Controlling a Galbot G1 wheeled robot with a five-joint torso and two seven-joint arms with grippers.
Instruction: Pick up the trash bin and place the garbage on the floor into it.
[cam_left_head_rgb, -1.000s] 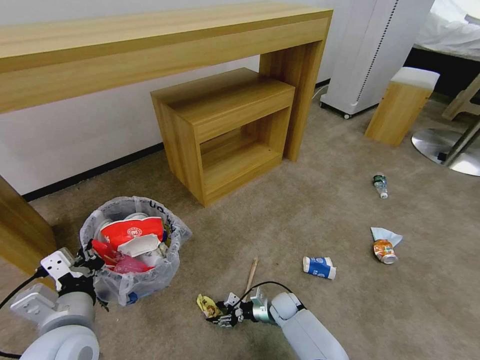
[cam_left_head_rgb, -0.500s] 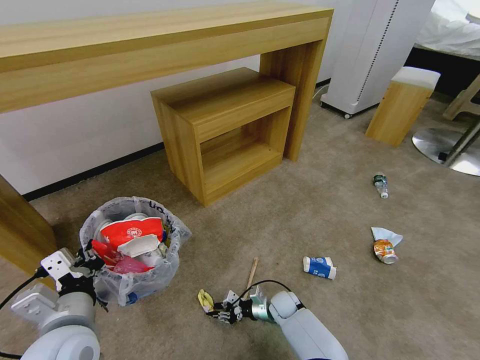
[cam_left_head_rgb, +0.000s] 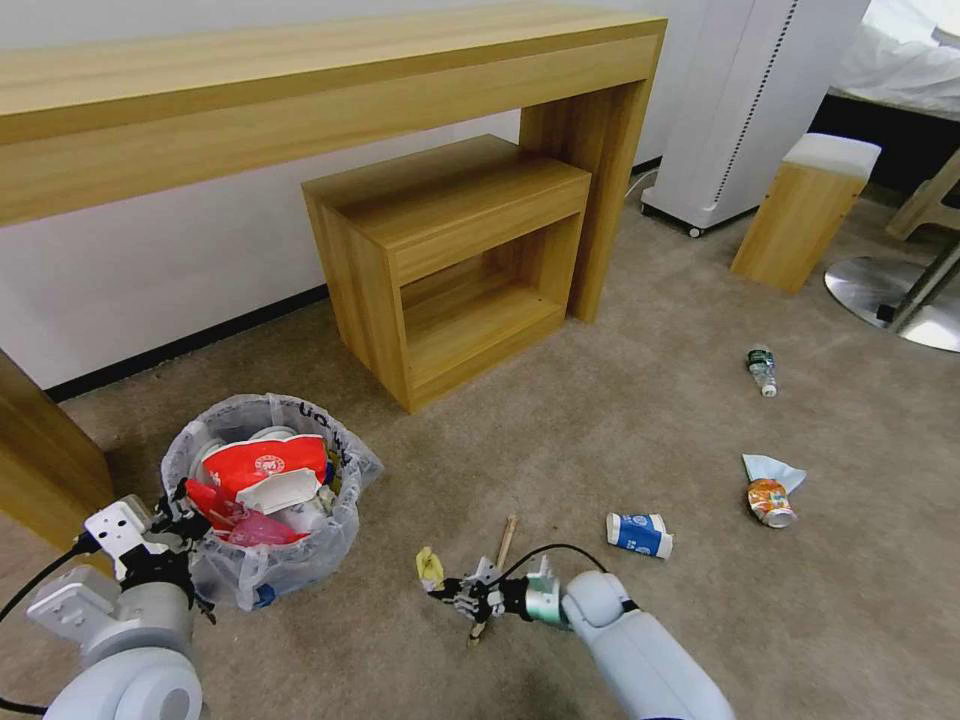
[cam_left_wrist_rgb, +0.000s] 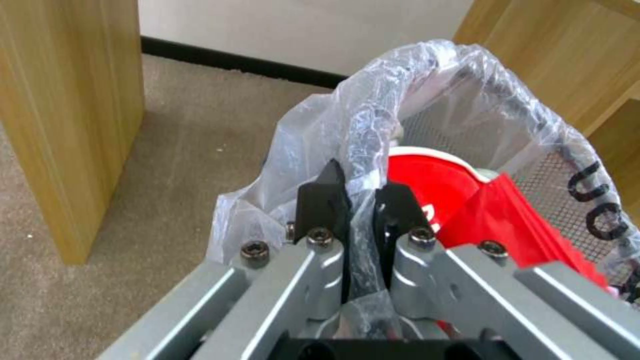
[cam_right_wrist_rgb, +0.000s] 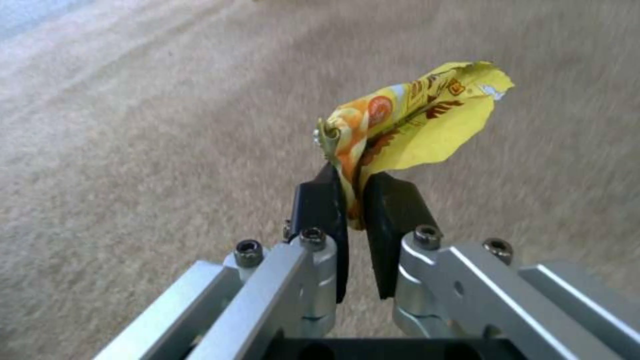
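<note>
On the beige floor (cam_left_head_rgb: 600, 420) at the robot's left stands the trash bin (cam_left_head_rgb: 262, 495), its rim pinched by the left gripper (cam_left_wrist_rgb: 357, 192).

The bin's base is mostly hidden behind its crinkled clear bag with black lettering; a red-white paper bowl (cam_left_head_rgb: 265, 462) and red packets crowd the top. The right gripper (cam_right_wrist_rgb: 353, 200) is clamped on a crumpled yellow wrapper (cam_right_wrist_rgb: 407, 130), held above the carpet just beside the wooden stick (cam_left_head_rgb: 497, 575), whose lower part the gripper partly covers. Farther right lie a blue-white carton (cam_left_head_rgb: 638, 533), an orange can with a pale tissue (cam_left_head_rgb: 770, 497), and a small bottle (cam_left_head_rgb: 762, 371), its label unreadable.
</note>
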